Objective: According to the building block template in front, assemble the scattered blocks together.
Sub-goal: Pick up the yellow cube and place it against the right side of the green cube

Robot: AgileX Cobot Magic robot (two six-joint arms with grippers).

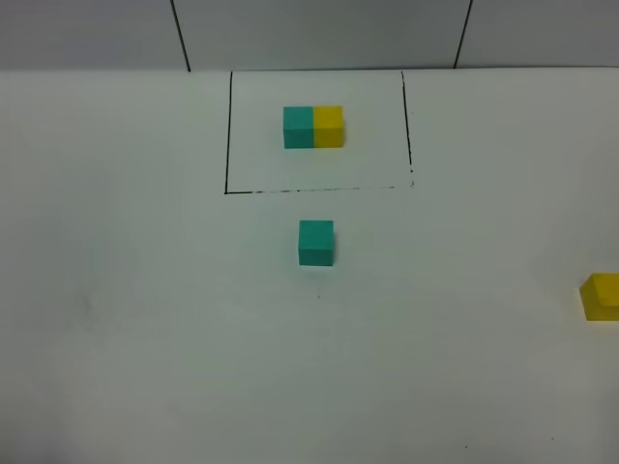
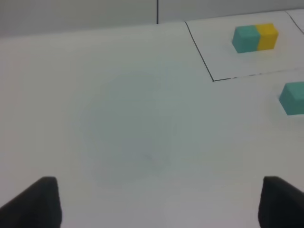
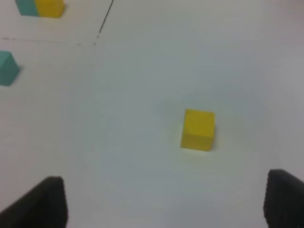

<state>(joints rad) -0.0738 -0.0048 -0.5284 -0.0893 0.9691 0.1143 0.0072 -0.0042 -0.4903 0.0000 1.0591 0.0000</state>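
Note:
The template (image 1: 313, 127) is a teal cube joined to a yellow cube inside a thin black drawn rectangle at the back of the white table; it also shows in the left wrist view (image 2: 255, 38) and the right wrist view (image 3: 40, 7). A loose teal cube (image 1: 315, 242) sits just in front of the rectangle, also in the left wrist view (image 2: 293, 98) and the right wrist view (image 3: 6, 68). A loose yellow cube (image 1: 602, 296) sits at the far right edge, also in the right wrist view (image 3: 198, 129). My left gripper (image 2: 156, 202) is open and empty. My right gripper (image 3: 164, 202) is open, short of the yellow cube. Neither arm shows in the high view.
The white table (image 1: 145, 319) ends at a grey wall with two dark vertical seams (image 1: 180, 35) at the back. The drawn rectangle's front line (image 1: 309, 189) is faint and broken.

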